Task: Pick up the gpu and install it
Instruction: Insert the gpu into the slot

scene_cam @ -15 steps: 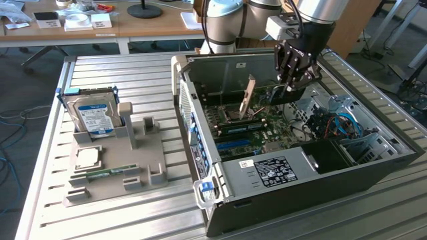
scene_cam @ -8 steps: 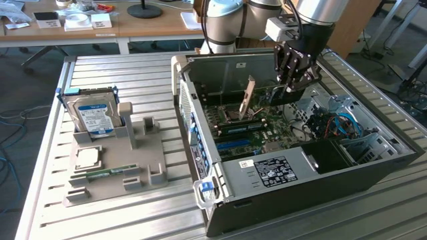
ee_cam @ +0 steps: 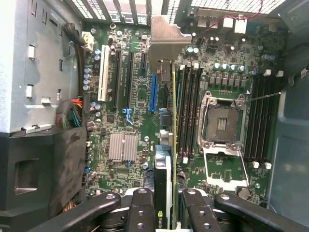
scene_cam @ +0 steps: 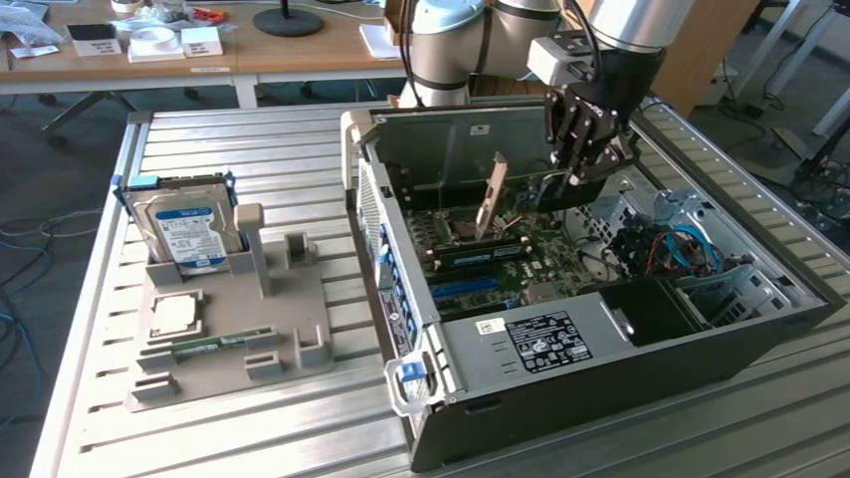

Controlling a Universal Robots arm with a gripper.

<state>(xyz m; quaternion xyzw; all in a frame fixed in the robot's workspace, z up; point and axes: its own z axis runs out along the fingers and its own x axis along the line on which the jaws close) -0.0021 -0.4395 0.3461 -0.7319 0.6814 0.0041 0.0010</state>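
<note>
end effector (ee_cam: 168, 205) vert., clamps gpu (ee_cam: 163, 46), prob above mobo (ee_cam: 125, 96).

Robotics lab: slatted metal bench (scene_cam: 266, 438), open computer case (scene_cam: 598, 398), desks (scene_cam: 306, 55) behind

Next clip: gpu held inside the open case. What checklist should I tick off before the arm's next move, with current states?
1. Grip on the gpu: ok, the gripper has fingers on both faces of the card.
2. Card inside the case, over the motherboard: ok.
3. Bracket toward the rear openings: ok.
4. Card edge lined up with the blue slot: cannot tell; it appears beside the slot.
5. Blue cables apart from the card: ok.
</note>
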